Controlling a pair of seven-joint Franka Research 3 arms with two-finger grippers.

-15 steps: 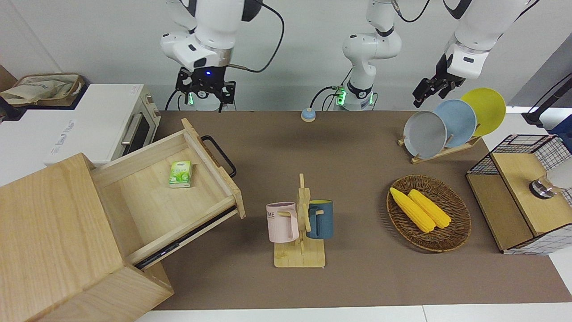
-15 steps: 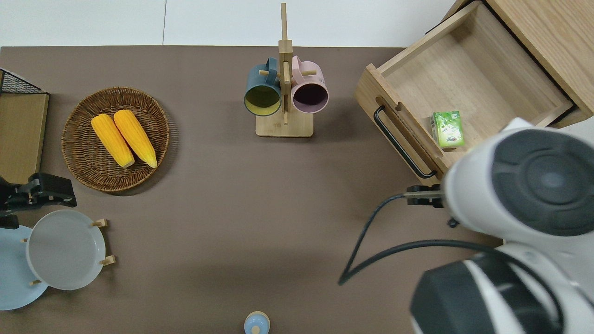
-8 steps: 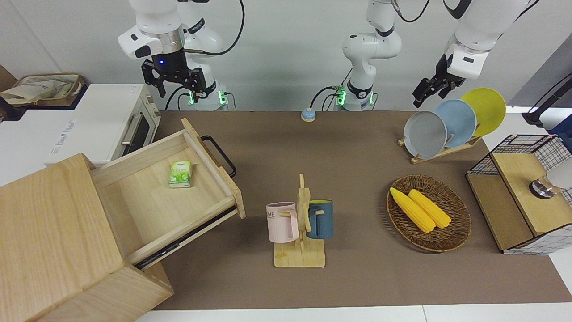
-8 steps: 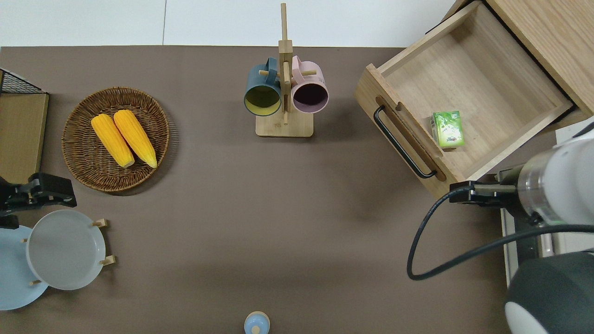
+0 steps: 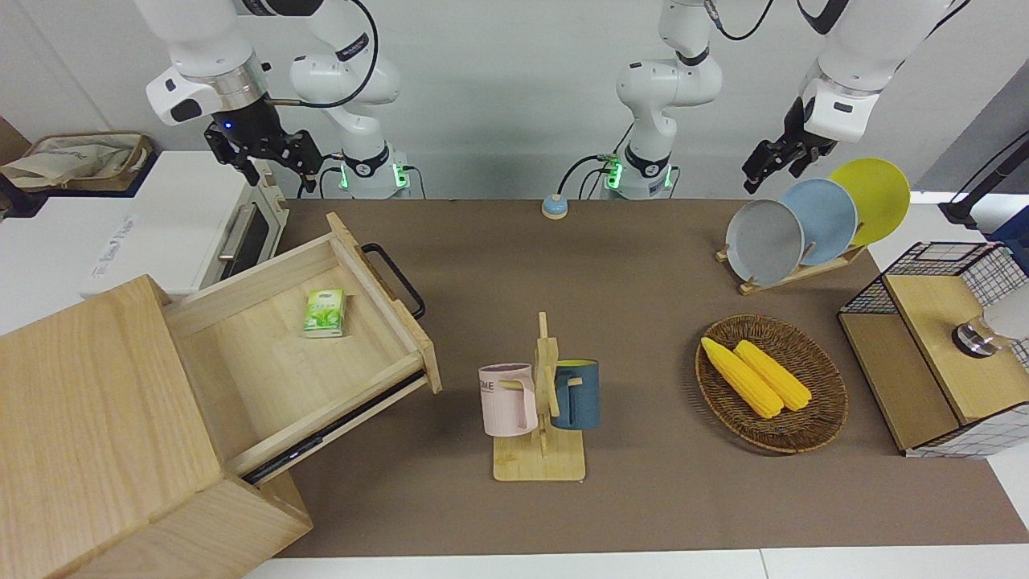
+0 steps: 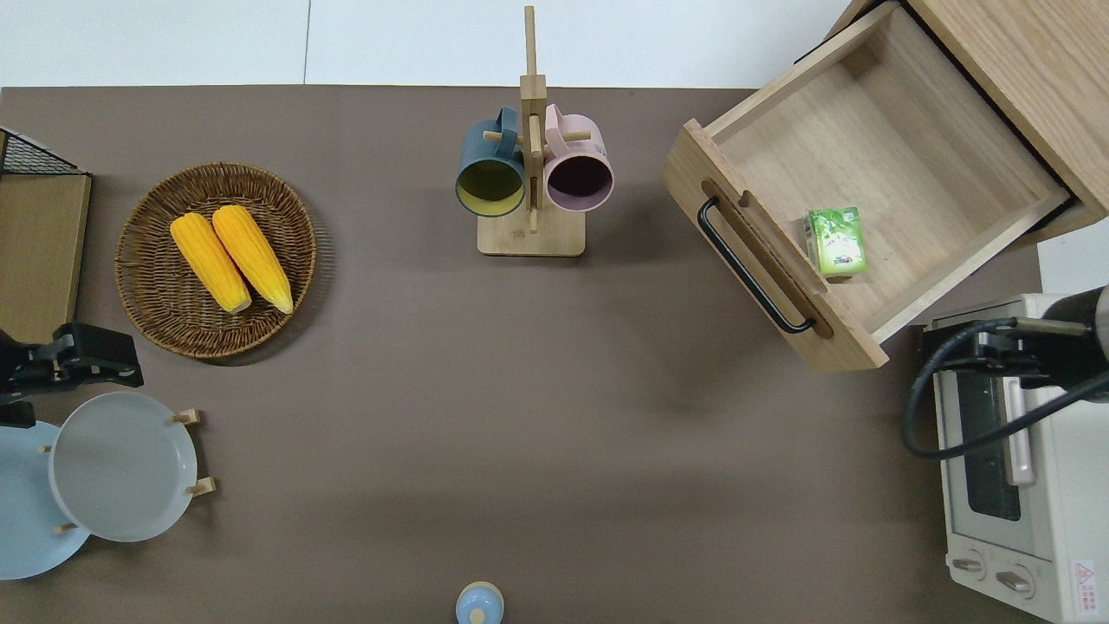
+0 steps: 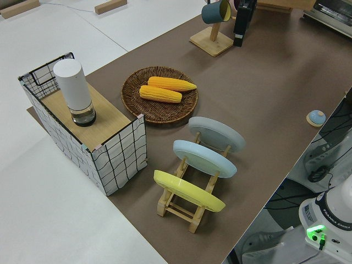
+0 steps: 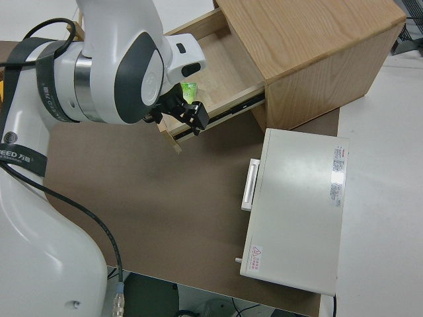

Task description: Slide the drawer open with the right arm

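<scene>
The pale-wood drawer [image 5: 273,362] stands pulled far out of the big wooden cabinet [image 5: 96,418], at the right arm's end of the table. Its black bar handle [image 5: 394,277] is free. A small green packet [image 5: 325,313] lies inside it. From overhead, the drawer [image 6: 884,165], its handle [image 6: 749,264] and the packet [image 6: 836,241] show fully. My right gripper [image 5: 269,173] is open and empty, raised over the front of the white toaster oven [image 6: 1014,468], clear of the drawer; it also shows from overhead [image 6: 1009,355]. My left arm is parked.
A mug rack [image 5: 540,402] with a pink and a blue mug stands mid-table. A wicker basket [image 5: 820,414] with two corn cobs, a plate rack [image 5: 812,221] and a wire-grid box [image 5: 940,354] are toward the left arm's end. A blue button [image 5: 554,207] lies near the robots.
My right arm has swung away from the drawer's handle toward the toaster oven. The drawer has stayed open and still. The left arm has not moved.
</scene>
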